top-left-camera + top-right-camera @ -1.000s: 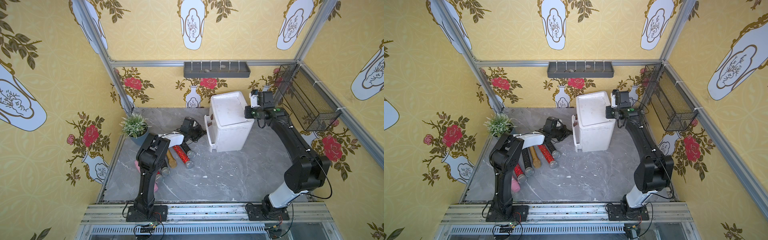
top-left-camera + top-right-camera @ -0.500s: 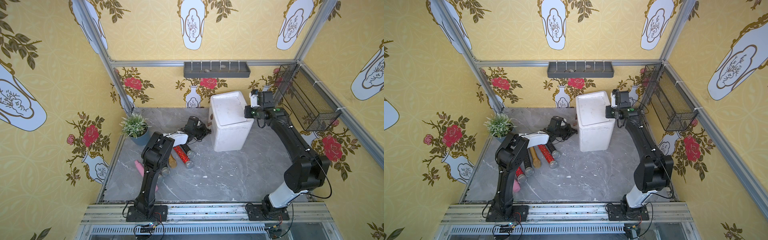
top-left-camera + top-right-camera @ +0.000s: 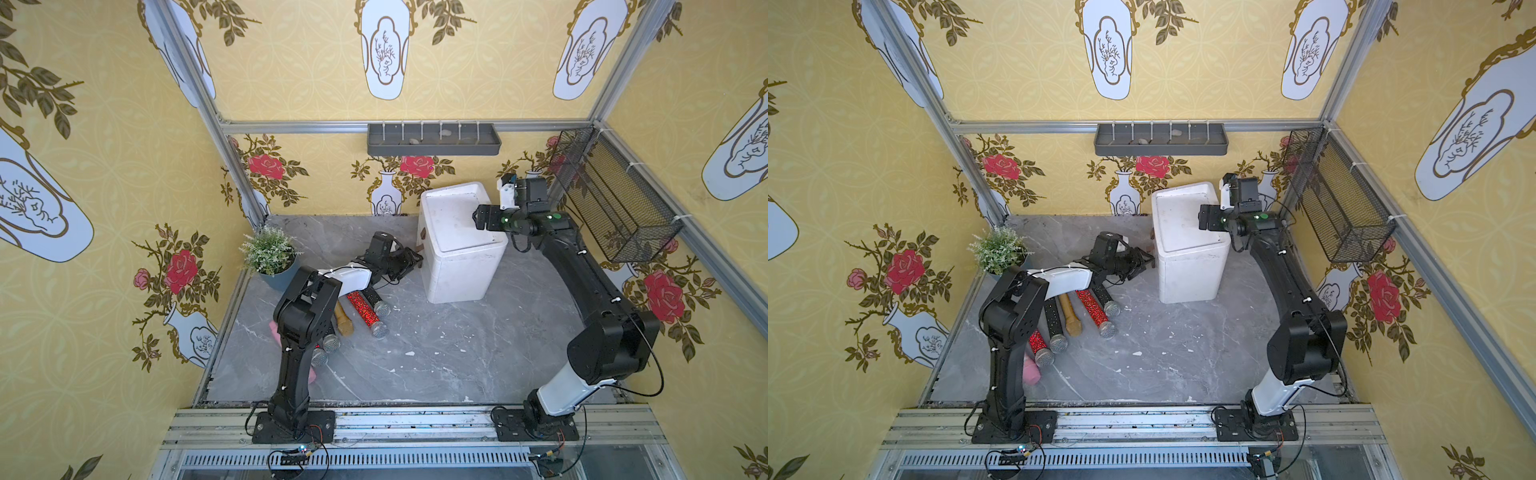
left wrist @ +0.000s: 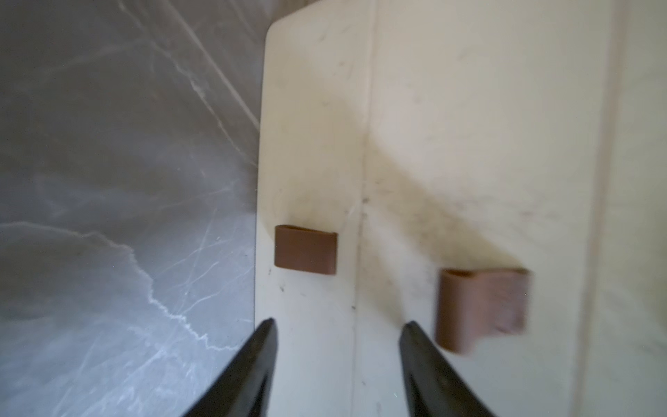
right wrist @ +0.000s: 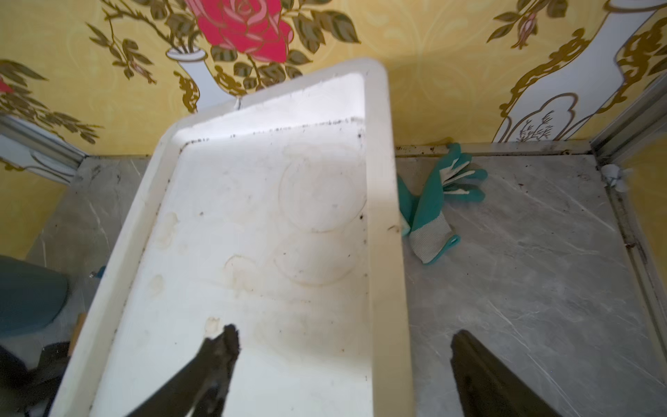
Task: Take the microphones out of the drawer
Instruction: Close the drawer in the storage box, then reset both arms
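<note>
Right wrist view alone shows teal glove (image 5: 438,205) beside drawer unit (image 5: 252,216); left wrist, brown handles (image 4: 306,250). Both jaws wide, empty.

My left arm (image 3: 305,320) and right arm (image 3: 582,270) were black and jointed, each with one white shell link. Green dots (image 3: 505,219) marked my right wrist. Thin black cables (image 3: 661,370) looped off me. My left claw (image 4: 337,325) had dark, tapered fingers (image 4: 249,375).

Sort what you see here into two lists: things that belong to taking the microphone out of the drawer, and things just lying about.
Belong to the job:
- drawer unit
- brown handles
- microphones
- left gripper, open
- right gripper, open

Just lying about:
- potted plant
- green glove
- wire basket
- wall shelf
</note>
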### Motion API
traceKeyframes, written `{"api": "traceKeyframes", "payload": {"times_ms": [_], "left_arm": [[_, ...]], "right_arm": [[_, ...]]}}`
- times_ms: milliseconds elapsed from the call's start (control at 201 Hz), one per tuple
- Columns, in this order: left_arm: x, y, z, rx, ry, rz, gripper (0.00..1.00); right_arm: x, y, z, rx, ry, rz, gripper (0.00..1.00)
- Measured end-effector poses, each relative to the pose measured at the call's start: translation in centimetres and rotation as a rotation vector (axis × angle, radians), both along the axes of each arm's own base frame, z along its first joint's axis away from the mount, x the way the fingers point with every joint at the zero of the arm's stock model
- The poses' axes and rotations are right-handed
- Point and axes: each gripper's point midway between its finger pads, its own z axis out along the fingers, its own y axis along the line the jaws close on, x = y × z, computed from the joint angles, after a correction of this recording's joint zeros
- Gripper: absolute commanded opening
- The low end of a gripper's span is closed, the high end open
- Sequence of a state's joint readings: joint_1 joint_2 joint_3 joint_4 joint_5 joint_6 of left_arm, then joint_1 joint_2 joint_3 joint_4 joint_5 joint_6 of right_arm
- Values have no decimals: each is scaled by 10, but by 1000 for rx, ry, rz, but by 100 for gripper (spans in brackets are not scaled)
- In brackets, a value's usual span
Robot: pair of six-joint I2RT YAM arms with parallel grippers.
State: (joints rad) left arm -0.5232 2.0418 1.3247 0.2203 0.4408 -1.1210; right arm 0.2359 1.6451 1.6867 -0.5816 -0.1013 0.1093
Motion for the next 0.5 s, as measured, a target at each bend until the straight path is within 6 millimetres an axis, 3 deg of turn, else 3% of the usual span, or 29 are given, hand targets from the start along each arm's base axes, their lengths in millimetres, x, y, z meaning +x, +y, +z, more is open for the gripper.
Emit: {"api": "traceKeyframes", "payload": {"times_ms": [184,294,393,503], "left_arm": [[-6,28,37,54,-81,5,100],[-19,56,47,109,-97,27,100],[-37,86,58,184,-116,49,100],[-55,124,80,289,-167,96,100]], "right_arm": [[-1,-3,48,35,-100,-23,98],[-13,-14,61,26,-132,-67,98],[-29,-30,51,4,-123,-136,98],[-53,-53,13,-46,-59,-232,98]]}}
